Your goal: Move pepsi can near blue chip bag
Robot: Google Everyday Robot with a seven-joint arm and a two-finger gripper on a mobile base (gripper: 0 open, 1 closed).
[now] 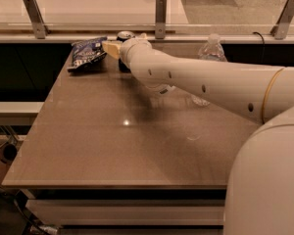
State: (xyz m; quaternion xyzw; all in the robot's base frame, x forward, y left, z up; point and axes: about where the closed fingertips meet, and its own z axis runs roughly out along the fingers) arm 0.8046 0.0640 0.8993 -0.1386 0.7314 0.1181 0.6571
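Note:
The pepsi can (124,35) stands at the far left of the table (103,146); its silver top shows above my wrist and a bit of its dark body shows below it. The blue chip bag (87,53) lies flat just left of the can, a small gap away. My gripper (120,47) is at the can, at the end of the long white arm that reaches in from the right. The arm hides most of the can.
A clear plastic water bottle (210,50) stands at the back right, partly behind the arm. A low ledge with metal posts (160,16) runs along the table's far edge. My white base (269,180) fills the lower right.

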